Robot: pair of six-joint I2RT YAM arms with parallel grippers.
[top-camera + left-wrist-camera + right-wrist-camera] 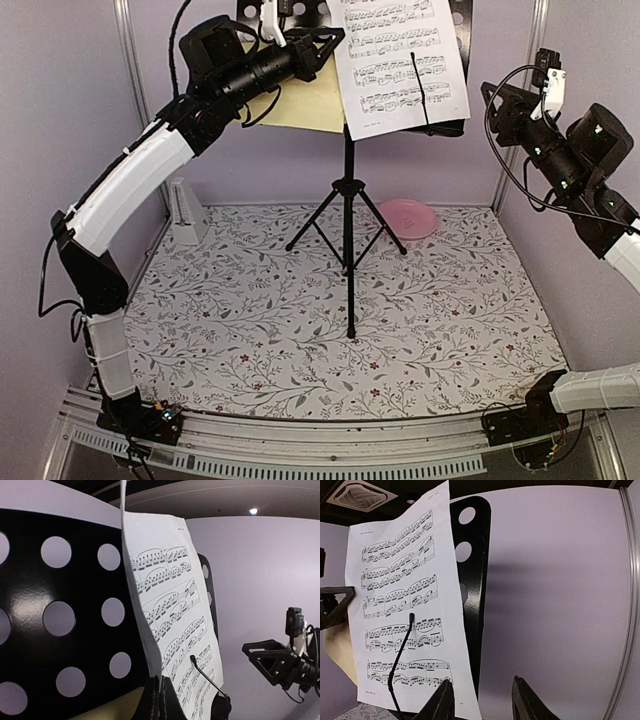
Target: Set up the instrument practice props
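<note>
At music stand (348, 230), L claw (159, 700) pinches white sheet-music page (400, 60) edge, R claw (482, 687) open nr its corner; prob. seating page, next: gentle release.

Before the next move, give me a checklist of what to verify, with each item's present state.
1. Left gripper shut on the white page's left edge: ok.
2. Right gripper open, holding nothing, beside the music stand's right edge: ok.
3. White page under the wire retainer: ok.
4. Yellowish page seated on the ledge: cannot tell, the left arm hides part of it.
5. Music stand upright on its tripod legs: ok.
6. Metronome upright, apart from the stand: ok.
</note>
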